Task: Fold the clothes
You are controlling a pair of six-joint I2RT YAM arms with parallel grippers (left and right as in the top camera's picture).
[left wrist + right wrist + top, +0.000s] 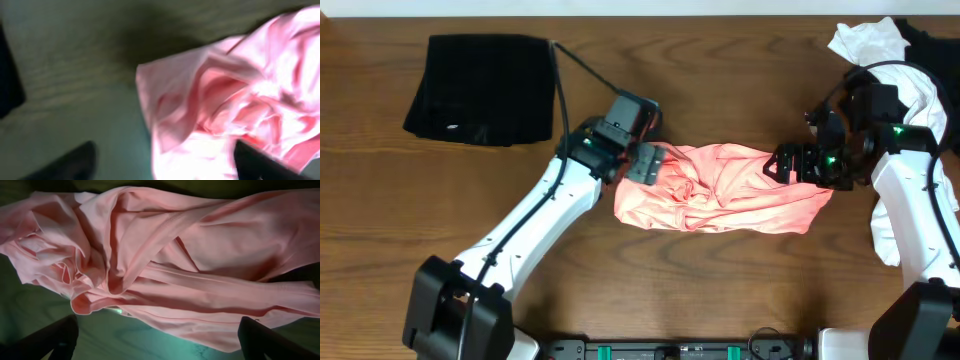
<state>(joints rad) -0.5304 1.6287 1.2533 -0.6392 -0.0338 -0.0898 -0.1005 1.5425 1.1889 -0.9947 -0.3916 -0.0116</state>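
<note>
**Operator:** State the location of the salmon-pink T-shirt (pixel 725 190).

**Technician:** It lies crumpled in a loose heap at the middle of the worktop (pixel 720 290), longer left to right, with deep folds across its surface. It sits between the two grippers.

**Operator:** State the condition of the left gripper (pixel 645 163).

**Technician:** It is at the left edge of the T-shirt. In the left wrist view its fingers (pixel 75 162) stand wide apart. Pink cloth covers only the right part of the space ahead of them and reaches the finger on the right of that view. No cloth is pinched, so the jaws are apart and empty. The view is blurred.

**Operator:** And the right gripper (pixel 786 164)?

**Technician:** It is at the right end of the T-shirt. In the right wrist view both fingers (pixel 55 337) sit at the lower corners, spread to full width. The cloth lies beyond them and is not gripped.

**Operator:** List the other garments.

**Technician:** A folded black rectangle (pixel 480 90) lies flat at the far left, well apart from the T-shirt. White garments (pixel 865 42) and a black garment (pixel 925 40) are heaped at the far right corner, behind the right arm.
</note>
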